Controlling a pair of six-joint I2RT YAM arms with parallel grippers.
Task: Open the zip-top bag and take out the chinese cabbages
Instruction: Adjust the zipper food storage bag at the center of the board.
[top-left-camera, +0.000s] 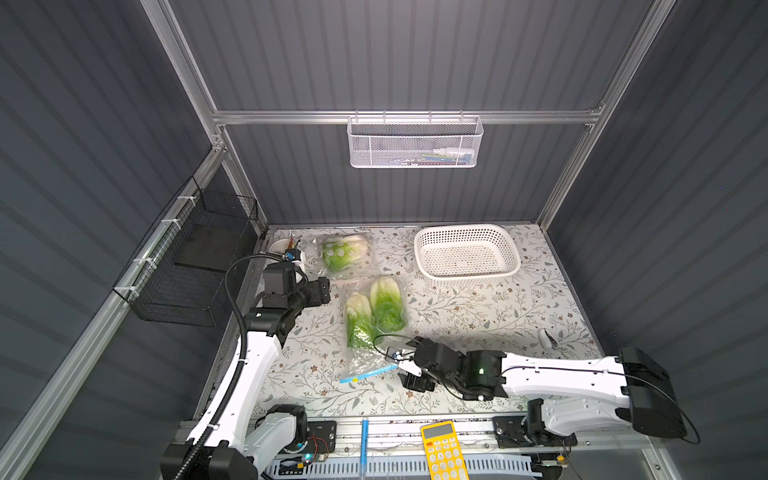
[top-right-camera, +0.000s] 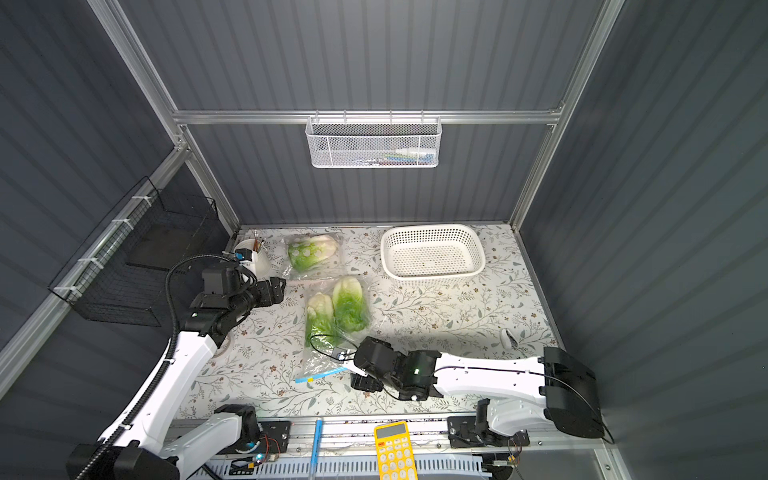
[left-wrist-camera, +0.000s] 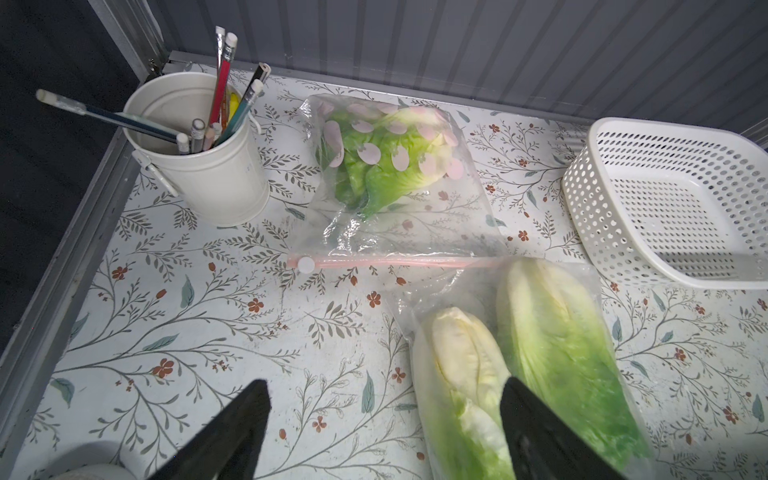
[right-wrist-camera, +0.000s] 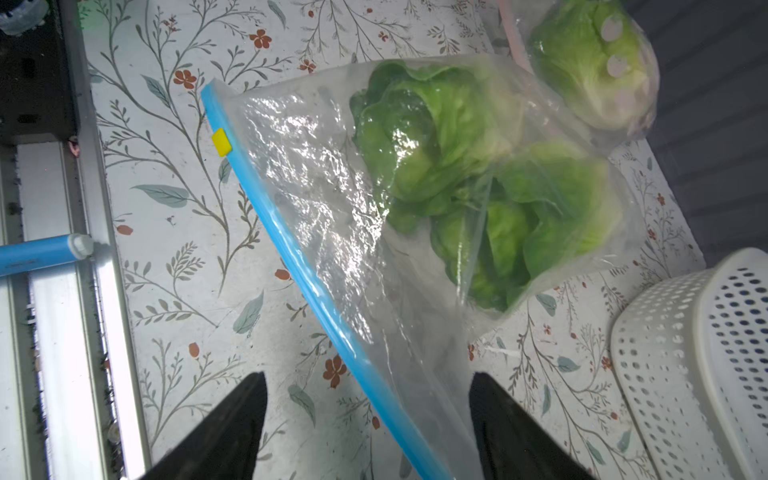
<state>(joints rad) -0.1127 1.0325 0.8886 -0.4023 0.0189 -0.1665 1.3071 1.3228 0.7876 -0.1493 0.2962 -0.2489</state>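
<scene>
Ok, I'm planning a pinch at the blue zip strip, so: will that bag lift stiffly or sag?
It probably sags: the bag is thin, crinkled film lying slack. It is likely bottom-heavy, since the two cabbages sit at the end away from the zip strip. The glossy film may slip in a pinch.

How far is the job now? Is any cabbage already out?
Done: nothing; two cabbages lie in the blue-zip bag, the third cabbage in the pink-zip bag. In hand: the right tool, open, hangs over the blue zip. The left tool is open, holding nothing. To do: opening, taking cabbages out.
</scene>
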